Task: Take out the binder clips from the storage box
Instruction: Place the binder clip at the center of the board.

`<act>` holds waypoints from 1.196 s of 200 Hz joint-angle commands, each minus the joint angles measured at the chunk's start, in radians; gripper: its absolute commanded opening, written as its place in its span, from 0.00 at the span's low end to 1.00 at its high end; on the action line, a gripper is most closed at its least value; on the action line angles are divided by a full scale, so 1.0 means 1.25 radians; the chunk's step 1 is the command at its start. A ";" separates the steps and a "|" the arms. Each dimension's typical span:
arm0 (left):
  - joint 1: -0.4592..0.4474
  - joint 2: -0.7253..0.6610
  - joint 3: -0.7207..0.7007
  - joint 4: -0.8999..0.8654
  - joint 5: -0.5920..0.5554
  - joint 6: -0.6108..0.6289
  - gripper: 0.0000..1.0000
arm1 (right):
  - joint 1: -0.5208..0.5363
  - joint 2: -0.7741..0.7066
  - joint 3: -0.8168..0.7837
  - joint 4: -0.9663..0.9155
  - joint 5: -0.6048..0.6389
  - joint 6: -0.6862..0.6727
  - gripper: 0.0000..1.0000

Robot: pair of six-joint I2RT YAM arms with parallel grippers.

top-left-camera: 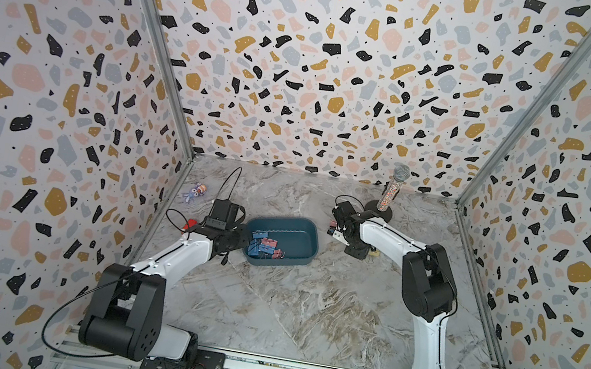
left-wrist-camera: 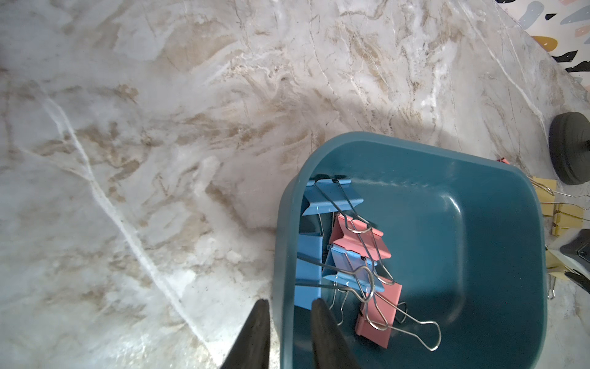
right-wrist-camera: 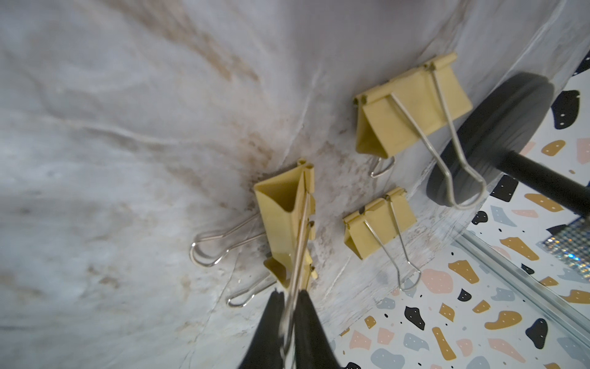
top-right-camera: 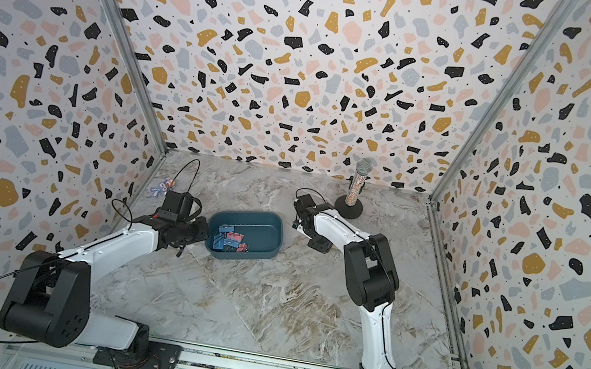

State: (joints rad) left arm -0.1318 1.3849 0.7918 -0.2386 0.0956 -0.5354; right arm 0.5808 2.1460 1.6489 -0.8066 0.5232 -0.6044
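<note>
Right gripper (right-wrist-camera: 290,294) pinched only the thin wire handle of a yellow clip (right-wrist-camera: 284,204), which could twist and slip free, while the left gripper (left-wrist-camera: 290,303) hovered part open astride the box (left-wrist-camera: 415,159) rim.

Diffuse, even light; soft shadow beside storage box (left-wrist-camera: 415,159). Mild glare on marble tabletop (left-wrist-camera: 150,338). Top views sharp, bowed toward frame edges. Right wrist view: round black base (right-wrist-camera: 488,140) out of focus.

I see the storage box (left-wrist-camera: 415,166) cut by the left wrist frame edge. Red block (top-left-camera: 191,224) mostly behind left arm (top-left-camera: 187,252). Stand base (right-wrist-camera: 488,140) blurred.
</note>
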 commanded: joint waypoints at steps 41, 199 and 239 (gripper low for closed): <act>0.004 -0.016 -0.008 0.019 -0.004 0.009 0.27 | -0.001 -0.083 -0.031 0.029 -0.041 0.002 0.08; 0.004 -0.021 -0.013 0.018 -0.004 0.005 0.27 | 0.001 -0.115 -0.133 0.124 -0.076 -0.044 0.11; 0.004 -0.023 -0.013 0.017 -0.004 0.004 0.27 | 0.001 -0.120 -0.139 0.127 -0.093 -0.049 0.17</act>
State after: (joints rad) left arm -0.1318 1.3849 0.7918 -0.2386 0.0952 -0.5358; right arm 0.5808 2.0483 1.4822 -0.6384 0.4366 -0.6601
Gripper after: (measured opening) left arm 0.268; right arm 0.155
